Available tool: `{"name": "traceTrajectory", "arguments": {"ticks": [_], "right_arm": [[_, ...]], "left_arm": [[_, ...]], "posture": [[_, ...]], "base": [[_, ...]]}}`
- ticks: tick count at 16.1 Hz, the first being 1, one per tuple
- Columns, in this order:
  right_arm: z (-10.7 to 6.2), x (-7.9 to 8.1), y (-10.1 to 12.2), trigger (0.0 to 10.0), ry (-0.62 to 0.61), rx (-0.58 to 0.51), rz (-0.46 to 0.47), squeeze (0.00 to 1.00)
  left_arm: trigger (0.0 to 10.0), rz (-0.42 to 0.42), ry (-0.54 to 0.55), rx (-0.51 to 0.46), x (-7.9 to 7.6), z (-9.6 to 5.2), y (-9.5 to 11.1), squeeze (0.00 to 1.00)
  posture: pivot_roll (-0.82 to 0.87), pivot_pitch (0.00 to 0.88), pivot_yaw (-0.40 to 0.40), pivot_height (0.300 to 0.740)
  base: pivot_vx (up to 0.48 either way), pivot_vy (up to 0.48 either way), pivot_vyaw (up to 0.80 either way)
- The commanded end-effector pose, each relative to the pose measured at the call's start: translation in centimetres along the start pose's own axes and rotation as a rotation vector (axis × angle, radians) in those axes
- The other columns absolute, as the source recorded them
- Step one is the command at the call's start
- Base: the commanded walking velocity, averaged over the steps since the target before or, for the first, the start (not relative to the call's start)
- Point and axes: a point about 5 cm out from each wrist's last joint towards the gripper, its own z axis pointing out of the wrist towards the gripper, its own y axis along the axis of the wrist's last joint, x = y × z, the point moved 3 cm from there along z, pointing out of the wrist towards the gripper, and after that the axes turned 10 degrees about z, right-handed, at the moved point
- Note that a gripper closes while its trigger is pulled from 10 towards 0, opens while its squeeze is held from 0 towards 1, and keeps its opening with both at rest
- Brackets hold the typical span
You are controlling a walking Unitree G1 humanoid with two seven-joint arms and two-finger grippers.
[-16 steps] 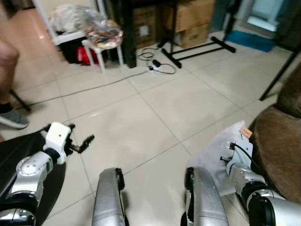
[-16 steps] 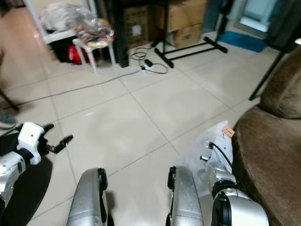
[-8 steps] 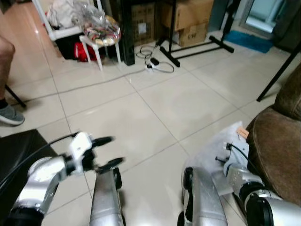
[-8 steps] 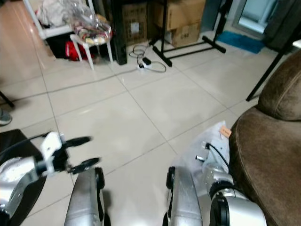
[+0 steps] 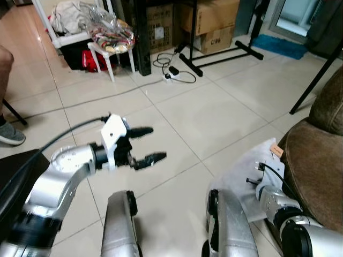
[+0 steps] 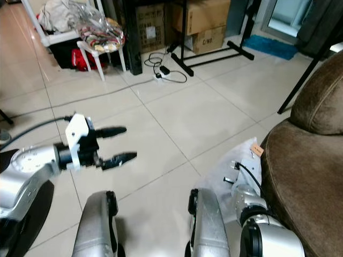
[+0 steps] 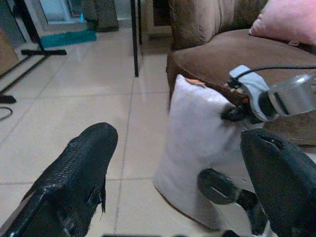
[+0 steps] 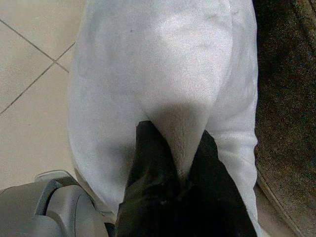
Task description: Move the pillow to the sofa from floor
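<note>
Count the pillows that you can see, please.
2: a white pillow on the floor against the sofa, pinched by the right tool; a pink pillow on the sofa seat. Others may be hidden.

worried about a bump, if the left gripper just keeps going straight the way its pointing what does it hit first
Most likely the white pillow: in the left wrist view the open left gripper looks straight at it, with the brown sofa just behind. Depth is unclear.

Beige tiled floor [image 5: 214, 112], cardboard boxes [image 5: 214, 21]
</note>
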Motion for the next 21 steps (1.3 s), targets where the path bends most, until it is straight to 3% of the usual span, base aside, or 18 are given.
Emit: {"name": "traceTrajectory", "arguments": {"ticks": [1, 5, 7, 9, 10, 11, 12, 13, 14, 15, 16, 17, 21], "right_arm": [[0.0, 0.6, 0.6, 0.0, 0.033, -0.019, -0.009, 0.0], [-0.6, 3.9, 2.5, 0.0, 0.2, -0.06, -0.019, 0.0], [-1.7, 6.8, 5.7, 0.0, 0.382, -0.145, 0.038, 0.0], [-4.7, 8.8, 11.2, 0.0, 0.541, -0.332, 0.173, 0.0], [-7.0, 9.2, 13.7, 0.0, 0.597, -0.426, 0.223, 0.0], [-8.1, 9.3, 14.7, 0.0, 0.621, -0.465, 0.24, 0.0], [-10.8, 9.3, 17.2, 0.0, 0.657, -0.559, 0.264, 0.0], [-13.5, 9.0, 19.3, 4.7, 0.647, -0.675, 0.242, 0.0], [-14.5, 8.8, 20.0, 10.0, 0.626, -0.701, 0.219, 0.0], [-16.3, 8.8, 21.1, 10.0, 0.627, -0.788, 0.167, 0.0], [-18.2, 8.7, 21.9, 10.0, 0.614, -0.847, 0.179, 0.0], [-18.9, 8.5, 21.9, 10.0, 0.576, -0.872, 0.162, 0.0], [-18.9, 8.5, 21.9, 10.0, 0.576, -0.872, 0.162, 0.0]], "left_arm": [[10.0, -0.001, -0.011, 0.014, -0.4, -0.3, 0.4, 0.0], [10.0, -0.082, -0.009, 0.066, -1.2, -1.7, -0.6, 0.0], [10.0, -0.138, 0.122, 0.076, -0.4, -3.3, -1.3, 0.0], [10.0, -0.137, 0.273, 0.079, 1.0, -4.7, -0.7, 0.0], [10.0, -0.115, 0.34, 0.091, 1.4, -5.3, -0.4, 0.0], [10.0, -0.093, 0.371, 0.093, 1.6, -5.6, -0.2, 0.0], [10.0, -0.048, 0.457, 0.117, 2.1, -6.2, 0.2, 0.0], [10.0, 0.001, 0.521, 0.153, 2.2, -6.8, 0.5, 0.0], [10.0, 0.047, 0.559, 0.17, 2.2, -7.1, 0.8, 0.0], [10.0, 0.077, 0.64, 0.137, 2.7, -7.2, 1.7, 0.0], [10.0, 0.096, 0.728, 0.088, 3.1, -7.1, 3.1, 0.0], [10.0, 0.125, 0.769, 0.049, 3.1, -6.8, 4.1, 0.0], [10.0, 0.125, 0.769, 0.049, 3.1, -6.8, 4.1, 0.0]], "posture": [[0.1, 0.0, 0.004, 0.476], [0.1, 0.0, -0.003, 0.476], [0.07, 0.0, -0.016, 0.476], [0.06, 0.0, -0.023, 0.476], [0.05, 0.0, -0.023, 0.476], [0.05, 0.0, -0.023, 0.476], [0.04, 0.0, -0.032, 0.476], [0.03, 0.0, -0.036, 0.476], [0.02, 0.0, -0.042, 0.476], [0.02, 0.0, -0.046, 0.476], [0.01, 0.0, -0.053, 0.481], [0.01, 0.0, -0.058, 0.49], [0.01, 0.0, -0.058, 0.49]], "base": [[0.0, 0.0, 0.0], [0.0, 0.0, 0.0], [0.0, 0.0, 0.0], [0.0, 0.0, 0.0], [0.0, 0.0, 0.0], [0.0, 0.0, 0.0], [0.0, 0.0, 0.0], [0.0, 0.0, 0.0], [0.0, 0.0, 0.0], [0.0, 0.0, 0.0], [0.0, 0.0, 0.0], [0.0, 0.0, 0.0], [0.0, 0.0, 0.0]]}}
